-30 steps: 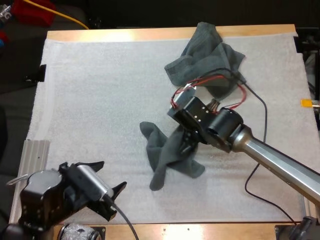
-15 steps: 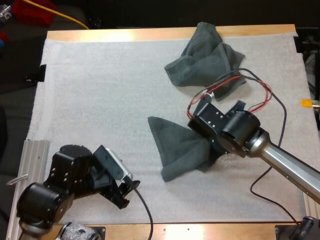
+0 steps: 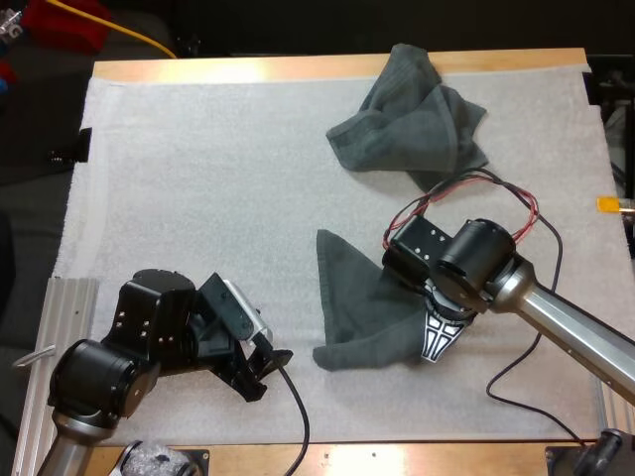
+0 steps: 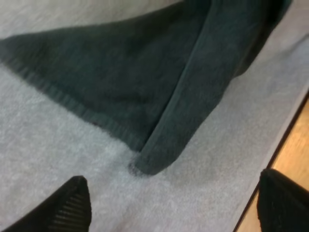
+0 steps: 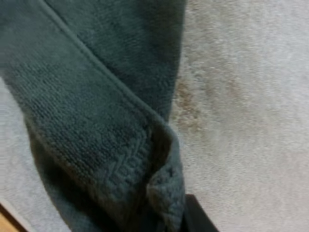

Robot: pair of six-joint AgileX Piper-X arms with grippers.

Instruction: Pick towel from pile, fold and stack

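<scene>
A dark grey-green towel (image 3: 362,302) lies partly spread on the white mat, one point toward the far side and a folded corner near the front. My right gripper (image 3: 437,335) is at its right edge, shut on a bunched hem of the towel (image 5: 96,121); one black fingertip (image 5: 200,220) shows beside the pinched cloth. My left gripper (image 3: 265,362) hangs high above the mat, just left of the towel's near corner (image 4: 154,162). Its fingers (image 4: 63,208) stand wide apart and clear of the cloth. A crumpled pile of towels lies at the far side.
The mat's (image 3: 198,178) left half is bare. The wooden front edge (image 4: 289,154) runs close to the towel's near corner. A ribbed metal plate (image 3: 69,307) sits at the table's left edge.
My right gripper has pulled the towel toward the near right, opening it from a crumpled strip into a broader shape. My left arm has swung right, toward the towel's near corner.
</scene>
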